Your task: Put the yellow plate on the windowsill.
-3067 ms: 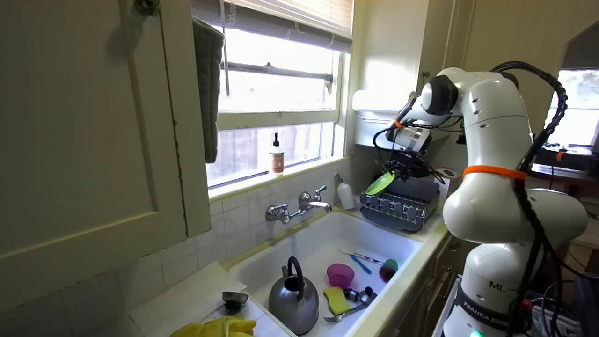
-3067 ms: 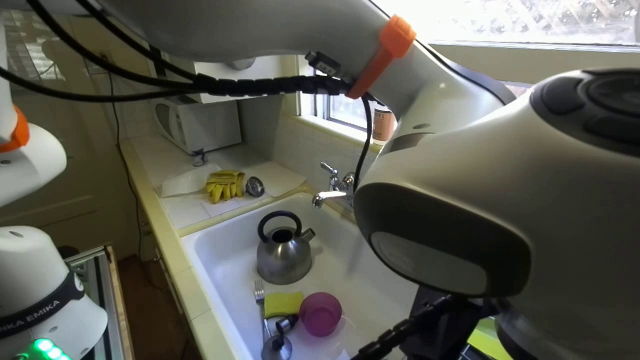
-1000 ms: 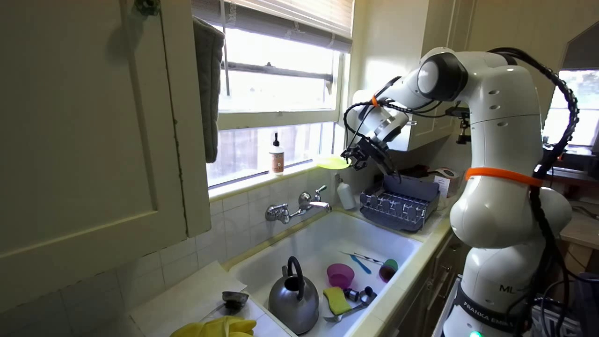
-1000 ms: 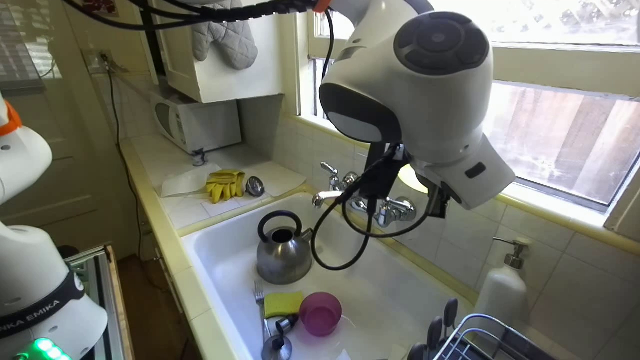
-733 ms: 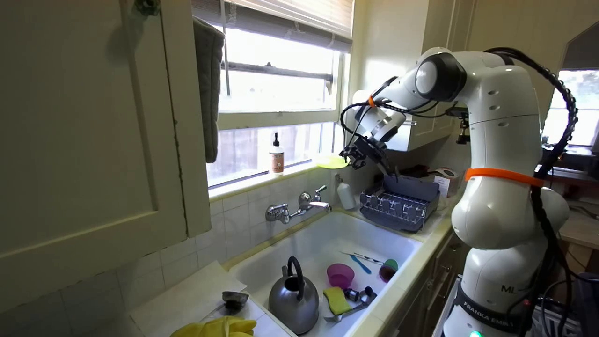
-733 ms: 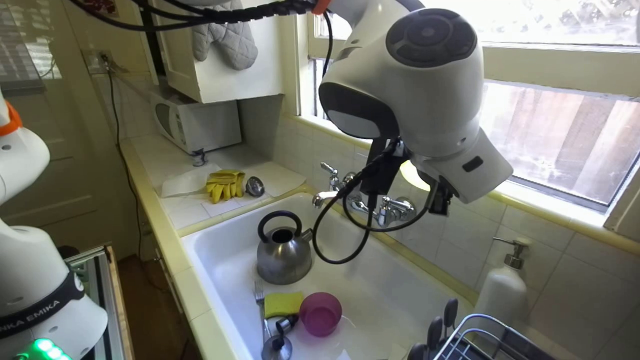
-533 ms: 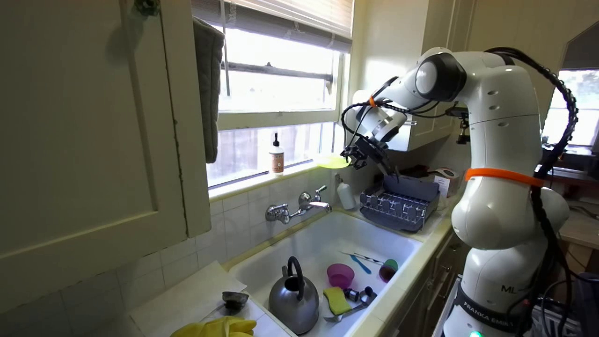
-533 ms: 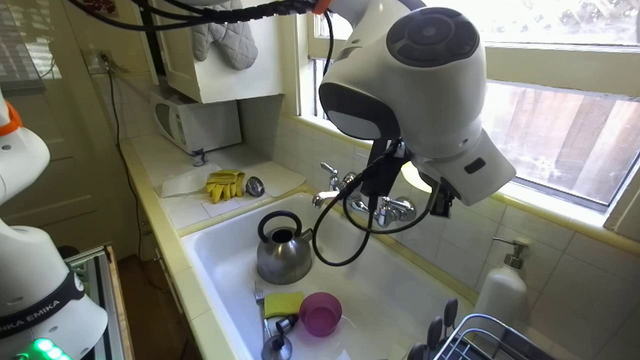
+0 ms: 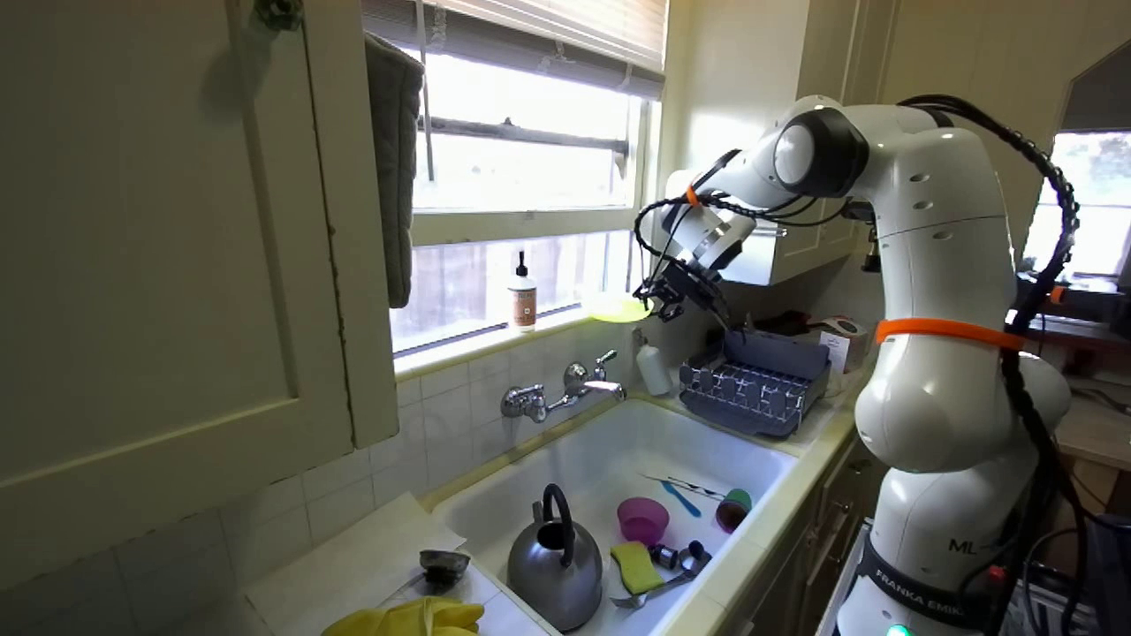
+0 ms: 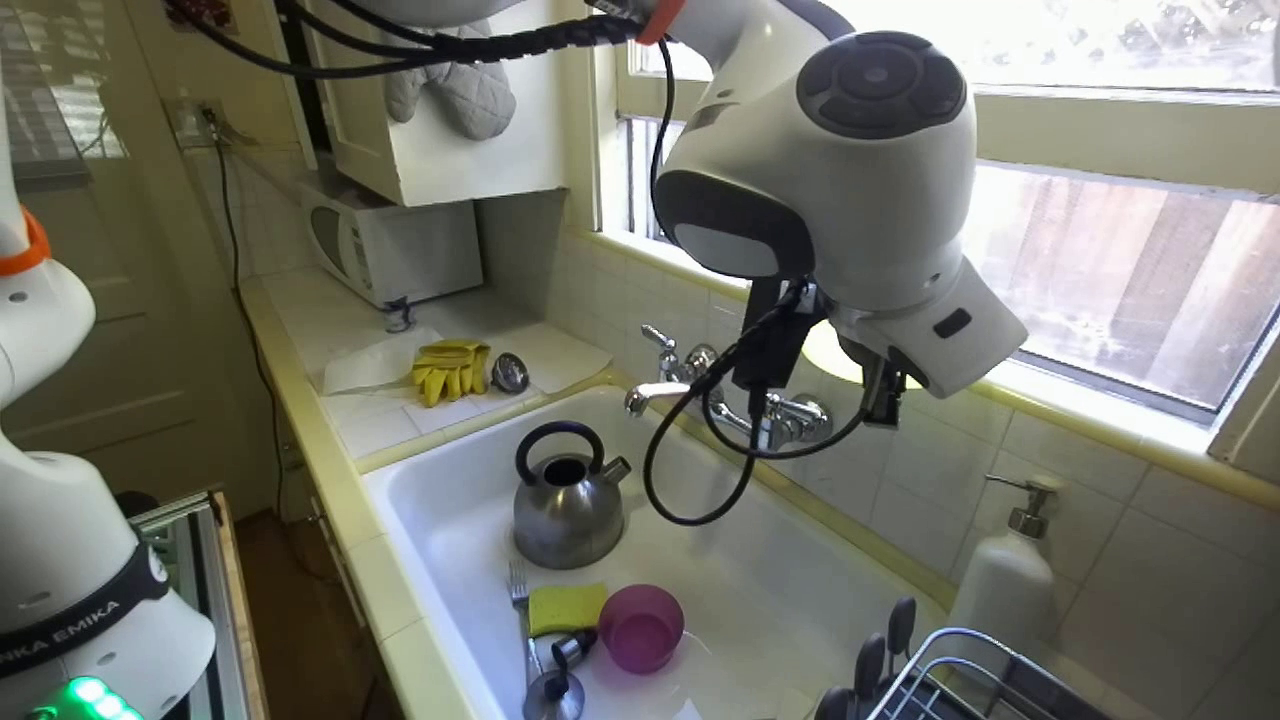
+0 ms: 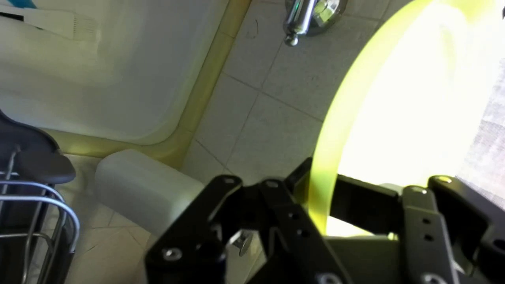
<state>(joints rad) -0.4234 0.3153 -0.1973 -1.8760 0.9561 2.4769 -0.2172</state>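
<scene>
Kitchen window [image 9: 521,168], sink [image 9: 583,450] below. Windowsill [image 9: 468,345]: receiving surface, pump bottle [image 9: 523,307] standing on it. Yellow plate [image 9: 616,308]: by surface's front edge, corner nearest dish rack [image 9: 742,419]; contact not determinable. Tool [image 11: 328,188]: clamped on plate rim. Step, judged: placing, unreleased. Next: carry inward past edge, level, lower, let go.

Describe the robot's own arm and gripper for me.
The arm is white and rounded, with dark joint casings, orange straps and black cables. A black band near its base is lettered FRANKA EMIKA, with a green light below. The gripper is mostly black, with angular linkages and small metallic screws.
</scene>
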